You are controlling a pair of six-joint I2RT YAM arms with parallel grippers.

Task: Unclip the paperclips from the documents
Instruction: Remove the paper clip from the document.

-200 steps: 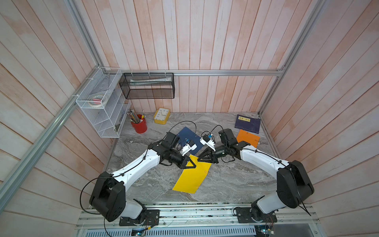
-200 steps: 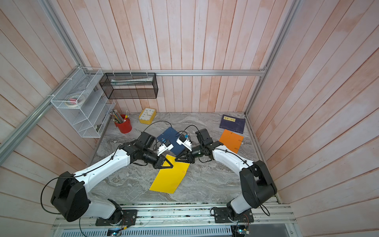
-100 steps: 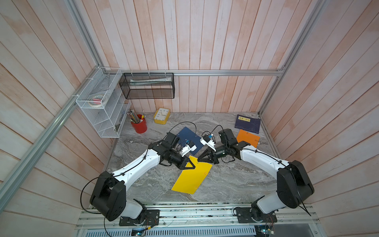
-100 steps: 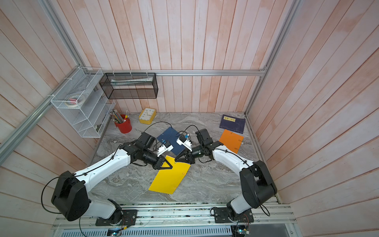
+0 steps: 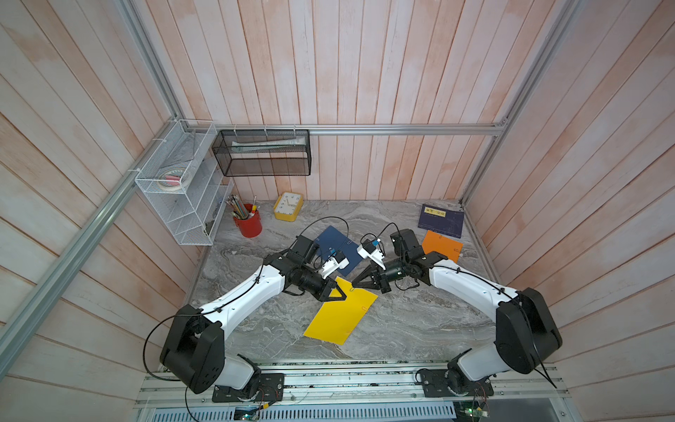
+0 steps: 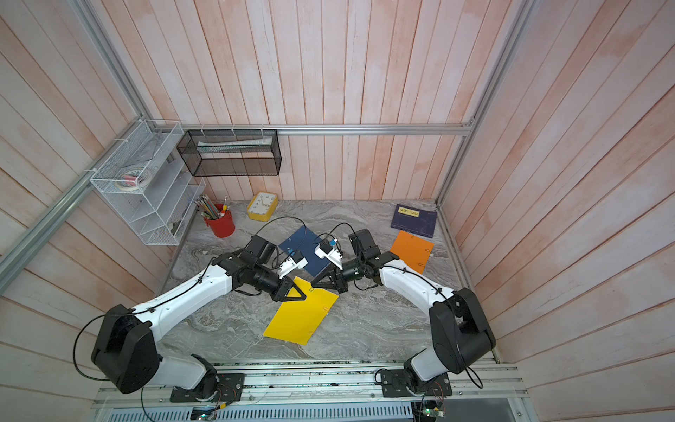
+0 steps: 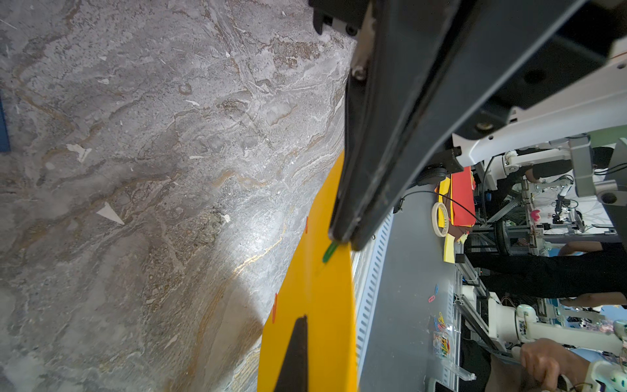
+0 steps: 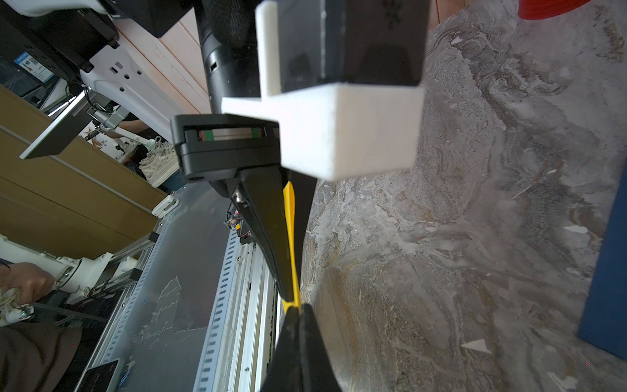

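Anchoring is falling to our left gripper [image 5: 342, 297], which, left of centre in a top view, is pinching the upper corner of the yellow document [image 5: 339, 318]. Just right of it, on that sheet's top edge, the green paperclip [image 7: 330, 252] is lying in line with our right gripper [image 5: 353, 285], which is clamping it from the right, forearm low, so we are judging a straight pull toward frame right.

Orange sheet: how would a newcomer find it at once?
On the grey marble tabletop, go to the far right corner, where a navy booklet with a yellow label lies. The orange sheet lies flat just in front of it. It alone is orange; the blue sheet and yellow sheet lie nearer the middle.
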